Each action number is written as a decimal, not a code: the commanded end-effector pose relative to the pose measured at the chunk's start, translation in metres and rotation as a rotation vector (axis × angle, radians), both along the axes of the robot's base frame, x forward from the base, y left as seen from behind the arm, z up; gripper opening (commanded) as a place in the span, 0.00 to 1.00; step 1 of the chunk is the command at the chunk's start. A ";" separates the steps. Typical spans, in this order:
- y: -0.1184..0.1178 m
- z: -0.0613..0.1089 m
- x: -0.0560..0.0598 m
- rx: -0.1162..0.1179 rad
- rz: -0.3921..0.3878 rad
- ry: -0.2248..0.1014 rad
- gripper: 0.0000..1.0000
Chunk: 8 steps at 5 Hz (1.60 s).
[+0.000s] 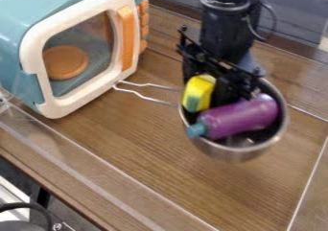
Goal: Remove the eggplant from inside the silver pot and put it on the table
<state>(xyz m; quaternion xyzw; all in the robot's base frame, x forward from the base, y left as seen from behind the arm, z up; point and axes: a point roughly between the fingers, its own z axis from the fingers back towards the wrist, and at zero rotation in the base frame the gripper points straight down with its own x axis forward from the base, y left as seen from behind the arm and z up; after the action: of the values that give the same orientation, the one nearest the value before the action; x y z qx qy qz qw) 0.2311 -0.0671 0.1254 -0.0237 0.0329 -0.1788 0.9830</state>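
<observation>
Brown wood-grain table (pixel 153 168) | teal-and-white toy microwave (pixel 64 43) at left | silver pot (pixel 237 144) held above the tabletop at right | gripper (pixel 221 81) above the pot, gripping its rim | eggplant (pixel 241 117) in the pot, beside yellow piece (pixel 198 92)

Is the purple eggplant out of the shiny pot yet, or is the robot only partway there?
Not yet. Nothing looks finished: the eggplant lies inside the silver pot, next to a yellow toy piece. In hand: the tool is down at the pot, right above the eggplant; it grips the pot's rim and holds the pot off the table. Left to do: lift the eggplant out and set it on the bare wooden table.
</observation>
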 end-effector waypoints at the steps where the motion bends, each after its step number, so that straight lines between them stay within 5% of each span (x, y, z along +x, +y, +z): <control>1: -0.015 0.019 -0.014 -0.011 -0.033 -0.044 0.00; 4: -0.009 0.039 -0.034 -0.005 -0.116 -0.058 0.00; 5: -0.009 0.039 -0.028 -0.006 -0.181 -0.065 0.00; 7: 0.018 0.056 -0.027 -0.014 -0.292 -0.072 0.00; 8: 0.041 0.052 -0.036 -0.015 -0.339 -0.071 0.00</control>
<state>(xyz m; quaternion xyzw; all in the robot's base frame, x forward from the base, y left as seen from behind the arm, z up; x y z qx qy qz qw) 0.1940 -0.0259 0.1703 -0.0224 0.0173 -0.3407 0.9397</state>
